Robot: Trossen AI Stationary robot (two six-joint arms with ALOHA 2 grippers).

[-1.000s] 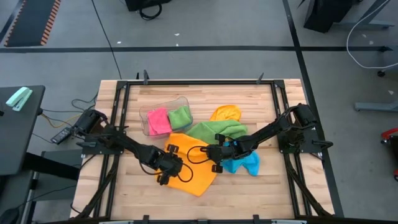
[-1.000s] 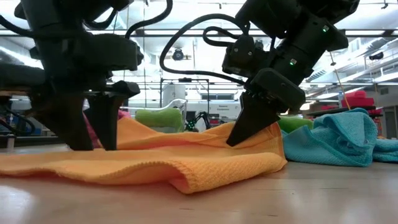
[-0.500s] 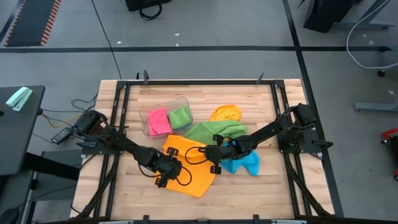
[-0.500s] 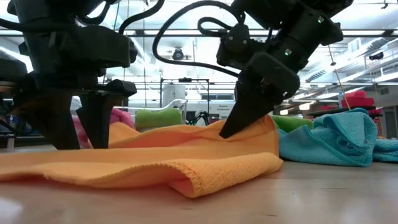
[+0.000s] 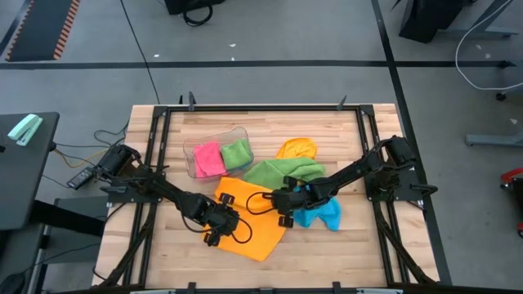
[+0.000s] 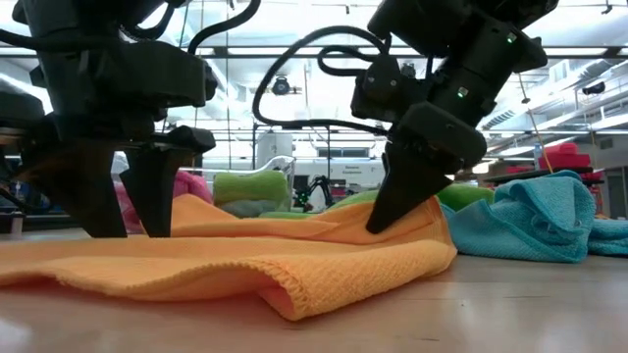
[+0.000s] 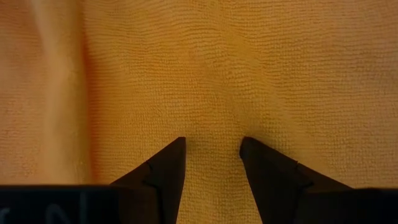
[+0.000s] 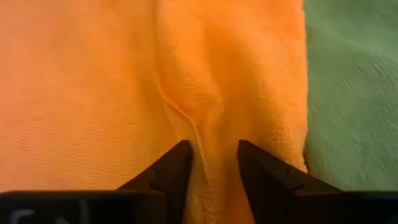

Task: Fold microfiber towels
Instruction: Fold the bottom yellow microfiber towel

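An orange microfiber towel [image 5: 249, 219] lies folded over on the table; its fold shows near the front [image 6: 285, 294]. My left gripper [image 6: 128, 230] stands over the towel's left part, open, fingers pointing steeply down. My right gripper [image 6: 378, 224] is open at the towel's right edge, beside a green towel [image 8: 351, 93]. A blue towel [image 5: 320, 214] lies crumpled to the right. A yellow towel [image 5: 296, 149] lies farther back. My left gripper comes steeply from above, and both spread fingertips [image 7: 171, 155] rest on the upper layer of the orange towel [image 7: 211, 93], which lies flat on the table. My right gripper slants down from the table's right. Its fingers [image 8: 177, 162] stand on either side of a raised ridge of the orange towel [image 8: 208, 124] close to its right edge. Whether they pinch the ridge I cannot tell.
A clear plastic tub [image 5: 196, 145] at the back left holds a folded pink towel [image 5: 207, 158] and a green one [image 5: 237, 153]. The dark frame rails [image 5: 159, 139] run along the table's edges. Bare wood lies near the front edge.
My right gripper tipped at the orange towel's right edge. That edge rose a little, then sank back, while the rest of the towel stayed on the table.
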